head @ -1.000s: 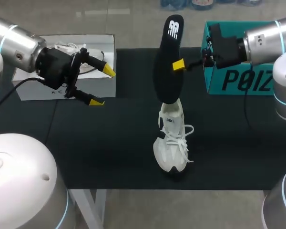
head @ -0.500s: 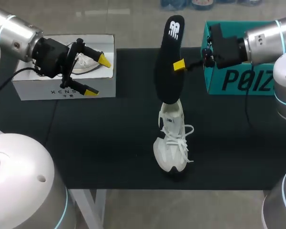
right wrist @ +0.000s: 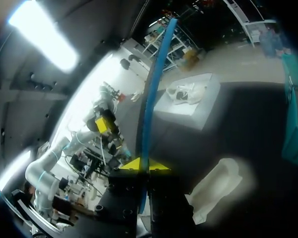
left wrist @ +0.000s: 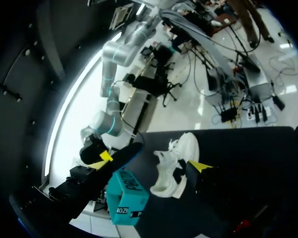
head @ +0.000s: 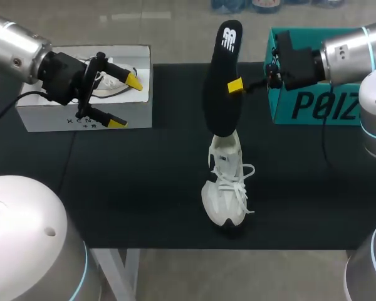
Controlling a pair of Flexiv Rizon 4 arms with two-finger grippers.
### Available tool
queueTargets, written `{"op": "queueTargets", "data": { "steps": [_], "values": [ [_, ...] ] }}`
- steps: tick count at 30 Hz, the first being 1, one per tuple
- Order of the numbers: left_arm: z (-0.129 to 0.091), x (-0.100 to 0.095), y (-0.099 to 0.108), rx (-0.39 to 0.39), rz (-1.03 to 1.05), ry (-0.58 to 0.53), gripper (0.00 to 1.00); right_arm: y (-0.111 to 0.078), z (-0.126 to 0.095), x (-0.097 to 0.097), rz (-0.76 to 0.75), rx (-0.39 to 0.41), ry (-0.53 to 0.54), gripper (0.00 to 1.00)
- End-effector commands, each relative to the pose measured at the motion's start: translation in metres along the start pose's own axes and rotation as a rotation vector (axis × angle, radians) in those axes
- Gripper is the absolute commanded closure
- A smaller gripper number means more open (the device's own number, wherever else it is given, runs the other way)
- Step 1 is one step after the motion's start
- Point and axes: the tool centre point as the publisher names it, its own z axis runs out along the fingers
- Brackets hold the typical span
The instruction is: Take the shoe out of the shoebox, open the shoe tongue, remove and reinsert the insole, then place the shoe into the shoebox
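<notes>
Head view: right claw (head: 234,86) grips logo-marked insole (head: 220,110) above white shoe (head: 226,191)

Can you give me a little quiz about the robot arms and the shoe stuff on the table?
1. True or false: the black insole is lying flat.
2. Which gripper is shut on the insole? A) left gripper B) right gripper
3. Fill in: a second shoe sits inside the white ____.
Key: 1. False, it stands upright over the white shoe. 2. B; the left one is open. 3. shoebox.
</notes>
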Motion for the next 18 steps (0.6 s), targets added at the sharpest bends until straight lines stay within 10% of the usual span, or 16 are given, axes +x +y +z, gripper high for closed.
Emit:
{"op": "queueTargets", "data": {
  "steps": [1, 11, 18],
  "values": [
    [0.0, 0.0, -0.001, -0.002, 0.0, 0.002, 0.0, 0.0, 0.0, 0.0, 0.001, 0.002, -0.004, 1.0],
    [0.0, 0.0, -0.001, -0.002, 0.0, 0.002, 0.0, 0.0, 0.0, 0.0, 0.001, 0.002, -0.004, 1.0],
    [-0.008, 0.015, -0.001, -0.018, -0.251, 0.224, 0.0, 0.0, 0.0, 0.0, 0.001, 0.002, -0.004, 1.0]
  ]
}}
